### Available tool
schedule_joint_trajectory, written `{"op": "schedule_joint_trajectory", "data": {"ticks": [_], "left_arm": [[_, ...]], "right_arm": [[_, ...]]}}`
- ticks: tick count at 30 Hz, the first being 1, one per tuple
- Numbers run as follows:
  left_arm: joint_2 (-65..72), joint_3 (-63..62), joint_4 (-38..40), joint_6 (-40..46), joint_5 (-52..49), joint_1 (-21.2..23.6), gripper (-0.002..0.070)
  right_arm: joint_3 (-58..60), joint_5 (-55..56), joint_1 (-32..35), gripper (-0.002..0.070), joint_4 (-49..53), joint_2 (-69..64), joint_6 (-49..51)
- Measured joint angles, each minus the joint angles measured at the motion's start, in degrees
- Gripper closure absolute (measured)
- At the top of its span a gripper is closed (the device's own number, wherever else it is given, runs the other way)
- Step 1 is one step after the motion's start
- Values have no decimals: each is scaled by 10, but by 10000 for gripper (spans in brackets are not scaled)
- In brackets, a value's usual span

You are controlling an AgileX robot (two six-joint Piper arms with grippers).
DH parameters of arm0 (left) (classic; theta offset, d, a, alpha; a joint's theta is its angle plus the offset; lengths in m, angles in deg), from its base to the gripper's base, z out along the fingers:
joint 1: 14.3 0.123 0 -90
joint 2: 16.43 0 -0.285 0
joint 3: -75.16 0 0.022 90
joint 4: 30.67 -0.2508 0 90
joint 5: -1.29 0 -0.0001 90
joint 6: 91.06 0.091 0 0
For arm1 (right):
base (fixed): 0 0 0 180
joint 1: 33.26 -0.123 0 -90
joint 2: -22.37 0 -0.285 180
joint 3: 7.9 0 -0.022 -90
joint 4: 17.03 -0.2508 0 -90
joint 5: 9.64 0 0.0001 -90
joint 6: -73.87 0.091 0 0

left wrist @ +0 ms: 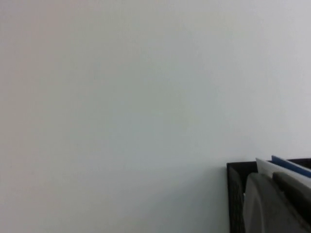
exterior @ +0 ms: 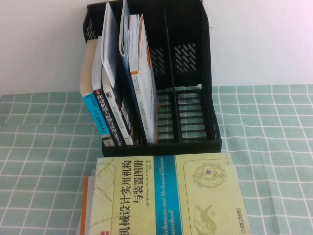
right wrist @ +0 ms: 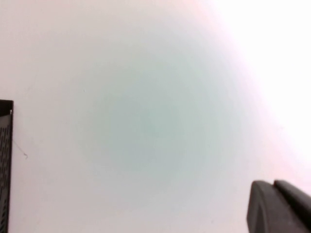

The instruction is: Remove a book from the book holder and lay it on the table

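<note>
A black book holder [exterior: 195, 98] stands at the back middle of the table. Its left slots hold several upright books: a blue-spined one [exterior: 97, 117], a black-spined one [exterior: 117, 120] and a white and orange one [exterior: 144, 88]. Its right slots are empty. A yellow-green book [exterior: 171, 196] lies flat in front of the holder. Neither gripper shows in the high view. My left gripper [left wrist: 272, 175] is shut and empty, facing the wall beside the holder's top edge [left wrist: 235, 194] and book tops [left wrist: 286, 166]. My right gripper [right wrist: 273, 183] is shut and empty, facing the wall.
The table has a green checked cloth [exterior: 274, 127]. The flat book rests on other books whose edges [exterior: 85, 205] show at its left. A white wall stands behind the holder, whose edge [right wrist: 5, 160] shows in the right wrist view.
</note>
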Motion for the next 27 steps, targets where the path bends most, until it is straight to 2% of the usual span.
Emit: {"op": "schedule_joint_trajectory", "data": {"ticks": [4,9,12,16,18,21,27], "left_arm": [[51,-81,0,10,-20,0,678],[115,-105,-5,-6,53,0,678],[162,-129,-52,-42,51,-1,678],[240,-182,-136,-137,18,-1,678],[279,-208,-179,-170,19,-1,678],[347,-239,-229,-206,50,-1,678],[457,-250,-340,-295,272,-1,678]], "right_arm": [[-57,-39,0,678,45,0,-14],[-114,-56,0,678,93,-32,-17],[-142,-59,0,678,117,-78,-18],[-183,-52,0,678,155,-146,-19],[-198,-22,0,678,180,-179,-20],[-204,78,0,678,202,-237,-9],[-205,301,0,678,327,-374,120]]}}
